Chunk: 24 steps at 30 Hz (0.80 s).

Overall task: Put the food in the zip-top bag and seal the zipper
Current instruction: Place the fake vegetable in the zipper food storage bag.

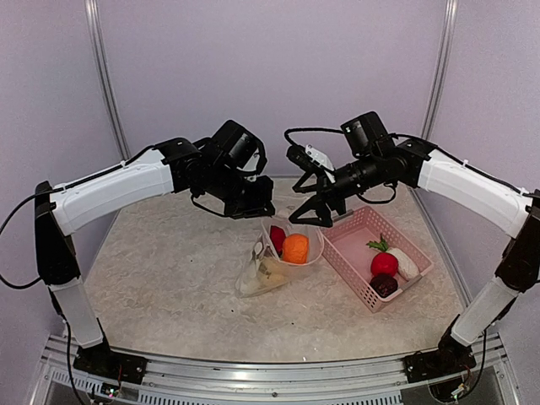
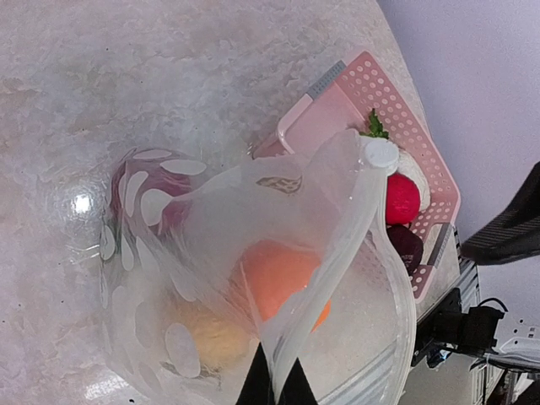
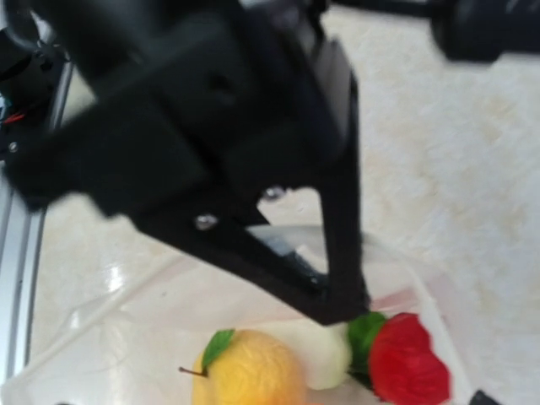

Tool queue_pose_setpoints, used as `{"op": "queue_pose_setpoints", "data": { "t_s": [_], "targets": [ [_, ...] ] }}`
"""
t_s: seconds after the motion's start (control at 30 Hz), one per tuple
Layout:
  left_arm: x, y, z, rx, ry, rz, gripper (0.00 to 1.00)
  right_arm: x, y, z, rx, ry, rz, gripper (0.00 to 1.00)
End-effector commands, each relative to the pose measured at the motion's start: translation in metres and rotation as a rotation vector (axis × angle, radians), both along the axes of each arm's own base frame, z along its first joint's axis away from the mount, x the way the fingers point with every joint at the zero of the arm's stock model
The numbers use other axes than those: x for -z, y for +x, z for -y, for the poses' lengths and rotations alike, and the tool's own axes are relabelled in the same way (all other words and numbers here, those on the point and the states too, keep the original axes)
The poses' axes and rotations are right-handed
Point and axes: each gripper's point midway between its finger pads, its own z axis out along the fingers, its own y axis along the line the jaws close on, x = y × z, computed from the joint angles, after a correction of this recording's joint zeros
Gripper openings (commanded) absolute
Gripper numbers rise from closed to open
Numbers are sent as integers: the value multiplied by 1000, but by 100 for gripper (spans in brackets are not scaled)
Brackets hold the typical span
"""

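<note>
Speckled tabletop: your left gripper pinches the rim of the zip-top bag, your right gripper is spread. Three food pieces sit in one basket, at least three bagged.

The clear zip-top bag is showing white dots. An orange ball, a yellow fruit and a red piece are shining through it. The pink basket, dotted with little holes, is holding a red fruit, a white piece, a dark purple ball and a green leaf. The bench is looking speckled beige.
</note>
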Motion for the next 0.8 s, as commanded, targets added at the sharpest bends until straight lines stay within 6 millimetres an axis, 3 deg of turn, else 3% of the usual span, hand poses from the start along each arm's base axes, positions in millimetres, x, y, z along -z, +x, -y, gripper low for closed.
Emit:
{"op": "queue_pose_setpoints", "data": {
  "t_s": [0.0, 0.07, 0.2, 0.23, 0.27, 0.33, 0.5, 0.6, 0.77],
  "targets": [
    [-1, 7, -14, -30, 24, 16, 0, -33, 4, 27, 72, -6, 104, 99],
    [0, 10, -30, -62, 82, 25, 0, -34, 11, 43, 116, -10, 95, 99],
    [17, 30, -106, -277, 189, 6, 0, -35, 25, 79, 202, 8, 45, 98],
    [25, 33, -115, -307, 159, -23, 0, -35, 27, 87, 220, 9, 43, 97],
    [25, 30, -110, -281, 92, -38, 0, -33, 29, 95, 240, 6, 48, 97],
    [19, 15, -76, -144, 1, -54, 0, -25, 35, 109, 288, -20, 64, 97],
    [15, 11, -26, -40, 233, 66, 0, 0, 44, 134, 382, -85, 25, 95],
    [21, 6, 5, 35, 267, 93, 0, 11, 45, 146, 411, -114, -6, 93],
    [14, 6, 27, 66, 211, 103, 0, 22, 51, 177, 481, -156, -27, 92]
  ]
}}
